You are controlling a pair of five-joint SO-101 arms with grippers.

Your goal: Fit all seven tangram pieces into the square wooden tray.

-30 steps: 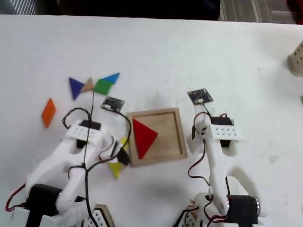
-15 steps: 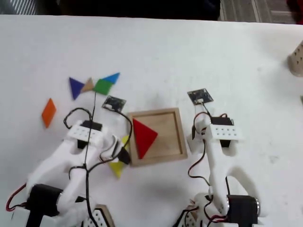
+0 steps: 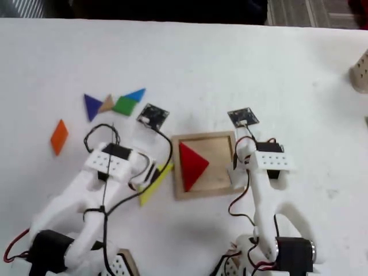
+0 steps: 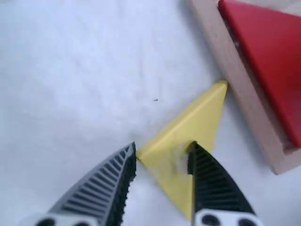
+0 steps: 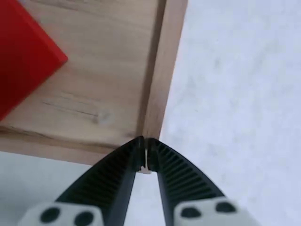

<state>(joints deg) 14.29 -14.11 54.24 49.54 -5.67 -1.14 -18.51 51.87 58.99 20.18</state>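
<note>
**High view with both wrist views.** You have the left fingers point(image 4: 113, 181) apart over the yellow triangle point(image 4: 188, 127). The piece lies flat on the tabletop point(image 3: 230, 63) just outside the tray point(image 3: 207, 193), and its far point touches the tray's outer wall. The right fingers point(image 5: 117, 169) are narrow, with the tips all but meeting, at the tray's outer corner on the side away from the yellow piece. Inside the tray, the red triangle point(image 3: 191, 165) lies flat with its long edge along the wall nearest the left arm. The other half of the tray floor is bare wood. The purple triangle point(image 3: 91, 106), tan triangle point(image 3: 107, 103), green square point(image 3: 125, 105) and blue triangle point(image 3: 136, 94) form a close cluster well beyond the left arm. The orange parallelogram point(image 3: 58, 136) lies apart, to the side of that cluster. The widest room for moving lies beyond the tray's far wall. From above, the left arm covers much of the yellow triangle, so you see it as a thin strip. The right arm hides part of the tray's wall. A tan object point(image 3: 360, 72) is cut off at the frame's edge.
</note>
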